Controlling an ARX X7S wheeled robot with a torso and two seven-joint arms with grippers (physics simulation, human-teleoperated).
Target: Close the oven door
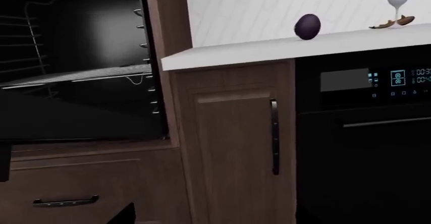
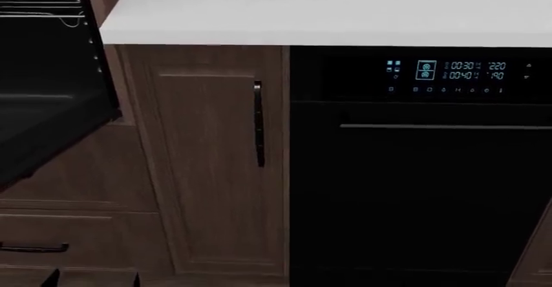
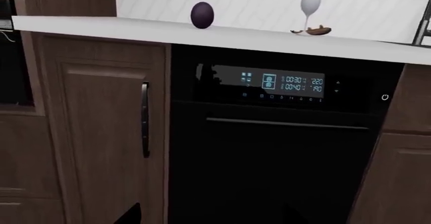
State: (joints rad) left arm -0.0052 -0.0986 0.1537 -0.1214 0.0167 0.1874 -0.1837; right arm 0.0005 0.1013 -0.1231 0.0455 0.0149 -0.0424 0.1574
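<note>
Nearest item: the wooden drawer front with its black handle, directly below the open oven cavity.
Oven door: the oven door hangs open, sloping down and outward from the cavity, above the drawer front; only its right part is in the head view.
Step in hand: approach; you have no contact with the door yet.
Next move: bring one arm beneath the door's free edge and push it up toward the cavity.
Pincer state: dark slivers at the wrist views' edges may be fingertips; you cannot tell whether either pincer is released or clenched.
Hidden: the door's left part and its handle are cut off.
</note>
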